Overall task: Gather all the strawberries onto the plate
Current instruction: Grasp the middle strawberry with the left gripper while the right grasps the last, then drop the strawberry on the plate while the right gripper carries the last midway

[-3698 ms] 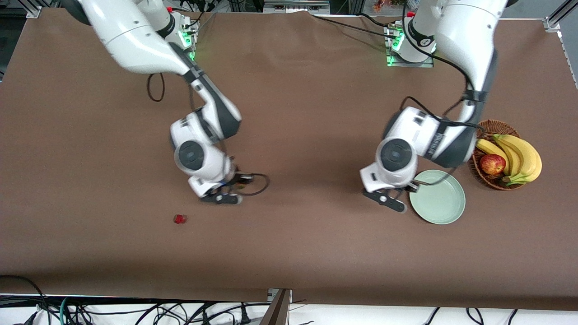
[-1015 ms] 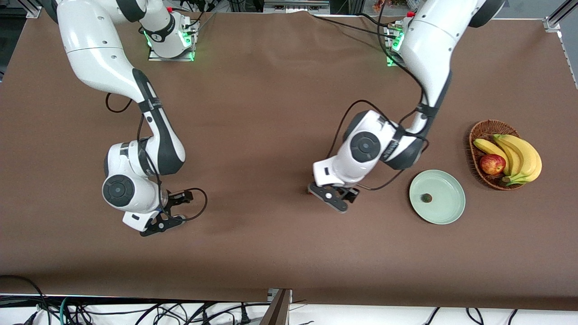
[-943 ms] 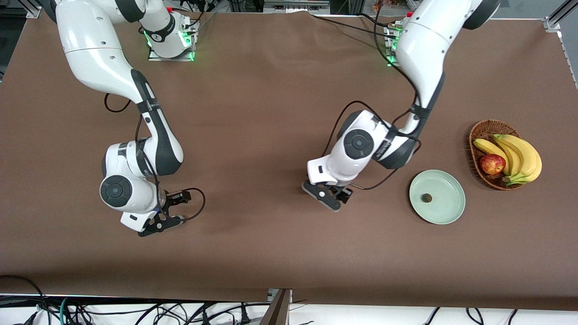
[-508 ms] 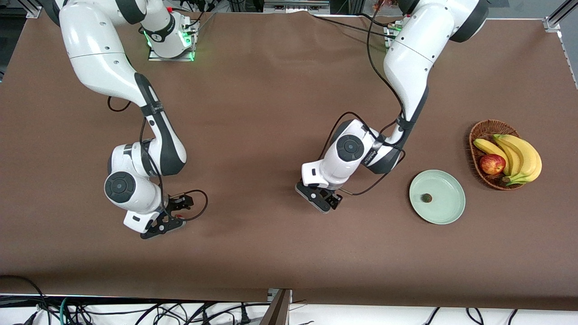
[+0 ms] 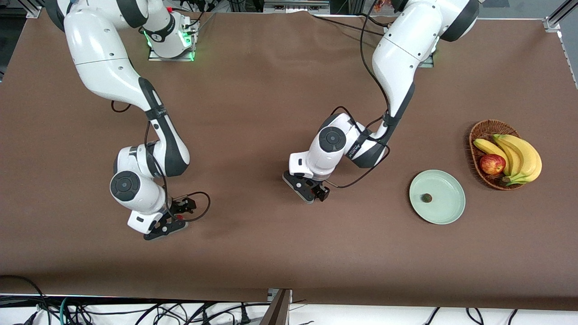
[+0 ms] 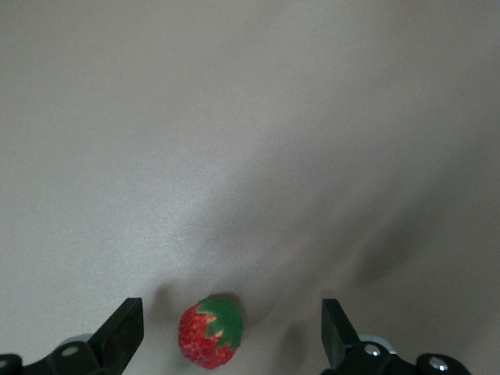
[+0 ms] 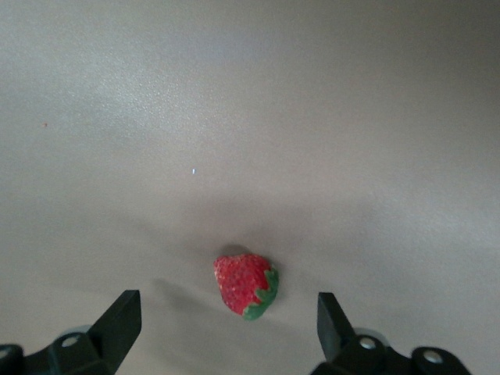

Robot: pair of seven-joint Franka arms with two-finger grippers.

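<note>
left end effector (image 5: 311, 193) open, right end effector (image 5: 169, 223) open

**Open Tablecloth Around Both Berries**

Each strawberry (image 6: 209, 332) (image 7: 246, 284) lay between spread fingers (image 6: 121, 332) (image 7: 117, 320) with bare cloth all round — nothing crowded either approach. The table (image 5: 280, 253) stayed wide open between the arms. Toward the left arm's end, the plate (image 5: 447, 212) sat just beside the fruit basket (image 5: 479, 128) — the only clutter.
</note>
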